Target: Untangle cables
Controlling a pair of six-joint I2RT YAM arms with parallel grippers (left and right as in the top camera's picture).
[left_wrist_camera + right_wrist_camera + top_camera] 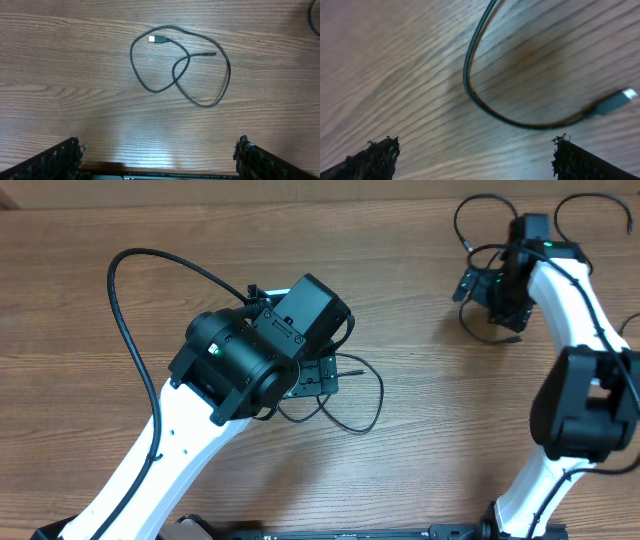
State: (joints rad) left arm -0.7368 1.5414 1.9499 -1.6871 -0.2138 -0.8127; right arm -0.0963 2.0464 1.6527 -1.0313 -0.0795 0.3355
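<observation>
Overhead is showing at least three cables (157,38) lying on the table (420,460); left fingers (55,160) and right fingers (370,160) are gaping wide, holding nothing.

A wooden table (420,450) is filling every view, its brown surface showing long grain lines that are running from 9 o'clock to 3 o'clock in the overhead view, with darker streaks alternating with paler bands. Soft light is falling from above and laying a pale sheen (145,150) on the wood toward 6 o'clock in the left wrist view. In the right wrist view the grain is slanting from 8 o'clock up to 2 o'clock, blurring close up, and a darker brown patch (530,55) is showing toward 2 o'clock.
</observation>
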